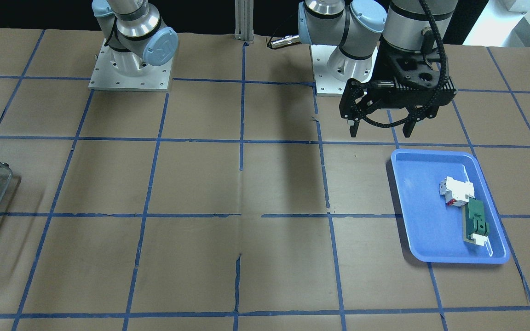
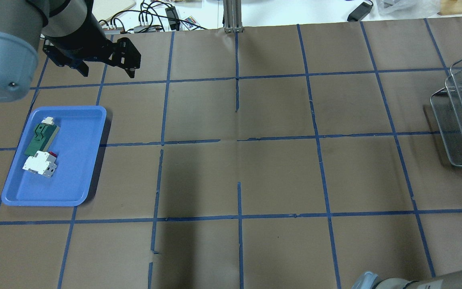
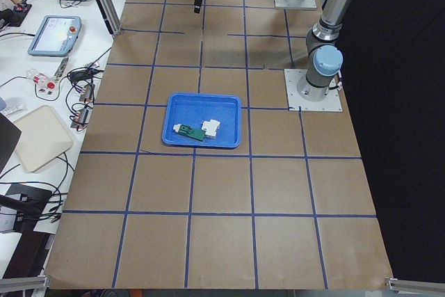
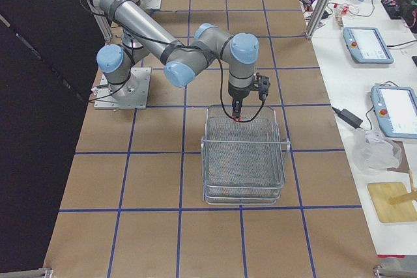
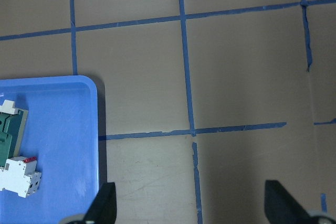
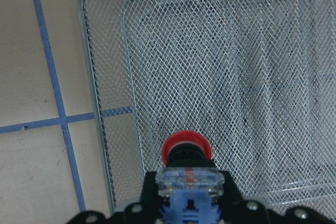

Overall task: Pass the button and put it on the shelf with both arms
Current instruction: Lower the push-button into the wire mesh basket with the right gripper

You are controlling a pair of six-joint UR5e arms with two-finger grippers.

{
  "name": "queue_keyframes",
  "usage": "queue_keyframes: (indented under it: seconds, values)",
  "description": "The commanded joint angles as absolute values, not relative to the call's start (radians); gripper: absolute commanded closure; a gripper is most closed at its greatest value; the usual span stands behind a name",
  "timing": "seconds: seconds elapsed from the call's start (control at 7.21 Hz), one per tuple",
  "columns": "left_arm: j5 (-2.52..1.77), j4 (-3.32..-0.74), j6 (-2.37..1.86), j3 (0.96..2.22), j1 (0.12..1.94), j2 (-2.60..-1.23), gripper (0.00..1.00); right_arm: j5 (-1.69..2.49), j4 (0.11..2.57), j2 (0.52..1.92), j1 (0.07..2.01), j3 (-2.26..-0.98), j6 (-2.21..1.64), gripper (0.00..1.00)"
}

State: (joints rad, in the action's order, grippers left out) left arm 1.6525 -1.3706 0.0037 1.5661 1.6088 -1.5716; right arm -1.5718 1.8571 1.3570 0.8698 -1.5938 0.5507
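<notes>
Button (image 6: 186,153) clamped in right end effector (image 6: 189,187) above shelf (image 6: 105,103); left end effector (image 1: 380,133) open; high release risks bounce-out.

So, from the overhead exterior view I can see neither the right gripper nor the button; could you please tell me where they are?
Observer: The right gripper is shut on the button and holds it above the shelf.
Operator: Thank you. Is the button over the mesh or outside the rim?
Observer: In the right wrist view its red cap sits over the mesh, just inside the rim at one end. I cannot tell whether it touches the mesh.
</notes>
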Motion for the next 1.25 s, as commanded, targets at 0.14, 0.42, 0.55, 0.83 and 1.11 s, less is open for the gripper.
queue_keyframes:
  seconds: [0.14, 0.42, 0.55, 0.83, 1.11]
  values:
    - [1.654, -1.37, -0.009, 1.568, 1.609, -1.568, 0.0, -1.572, 1.856, 1.339, 0.861, -1.592, 0.551, 0.52]
    - [1.654, -1.368, -0.009, 1.568, 1.609, -1.568, 0.0, -1.577, 1.855, 1.338, 0.861, -1.591, 0.546, 0.11]
    - [1.654, -1.368, -0.009, 1.568, 1.609, -1.568, 0.0, -1.58, 1.853, 1.338, 0.862, -1.591, 0.545, 0.0]
    - [1.652, -1.362, -0.009, 1.568, 1.608, -1.568, 0.0, -1.639, 1.829, 1.365, 0.87, -1.586, 0.546, 0.0]
    - [1.651, -1.362, -0.009, 1.568, 1.608, -1.568, 0.0, -1.643, 1.674, 1.49, 0.915, -1.581, 0.537, 0.0]
